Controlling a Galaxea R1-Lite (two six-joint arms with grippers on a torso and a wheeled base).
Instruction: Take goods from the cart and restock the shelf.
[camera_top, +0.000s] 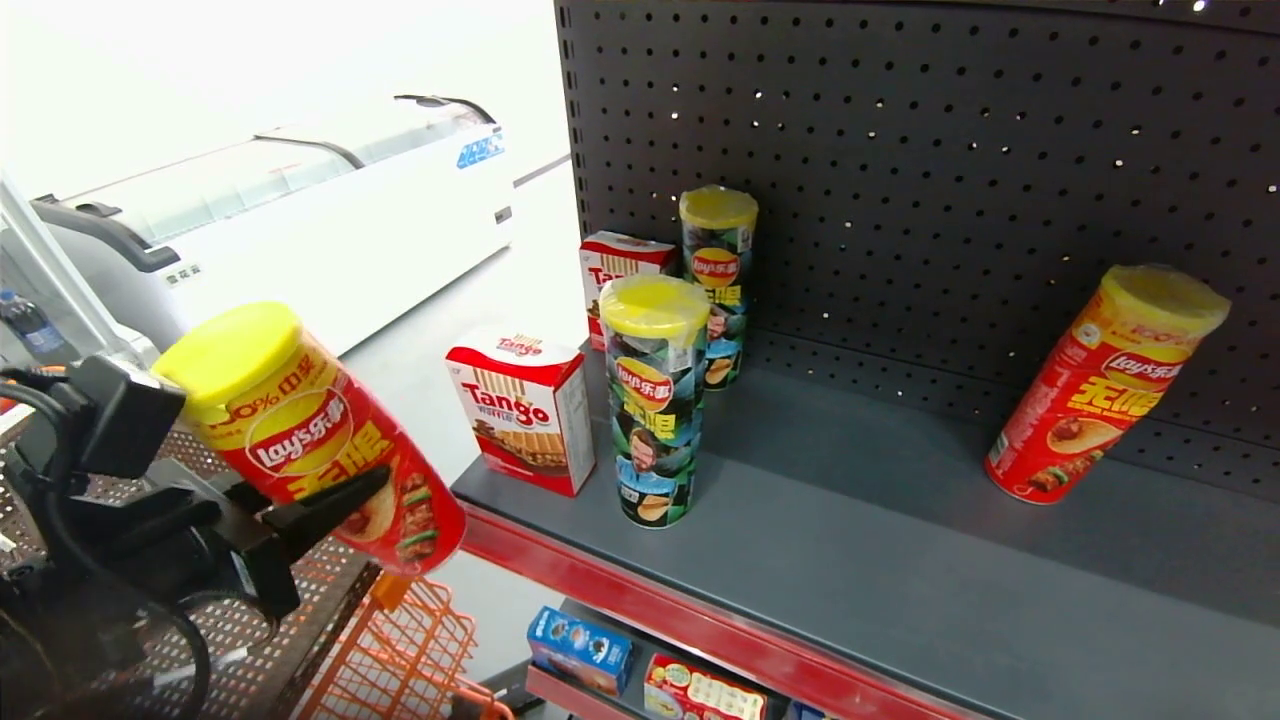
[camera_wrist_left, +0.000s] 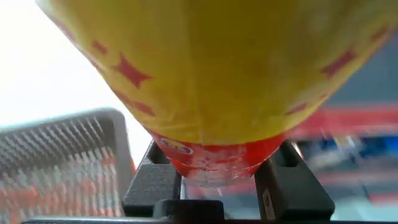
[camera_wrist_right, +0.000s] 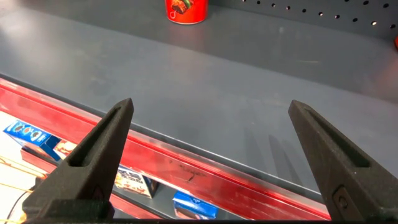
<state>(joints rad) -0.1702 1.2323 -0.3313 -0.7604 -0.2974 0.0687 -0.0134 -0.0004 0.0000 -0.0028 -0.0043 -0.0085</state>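
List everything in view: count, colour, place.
held chip can: 1, red with yellow lid, tilted, off the shelf's left end
standing chip can: 1, red with yellow lid, shelf right, upright in front of the pegboard
green chip cans: 2, green-blue with yellow lids, upright, shelf left, one behind the other
wafer boxes: 2, red and white, shelf left edge, front and back
shelf: 1, grey with red front edge
pegboard: 1, dark, behind the shelf
lower-shelf boxes: at least 2, one blue, under the red edge
cart: 1, orange wire, below the held can
freezer: 1, white, far left
left gripper: shut on the held chip can
right gripper: open, over the shelf's front edge
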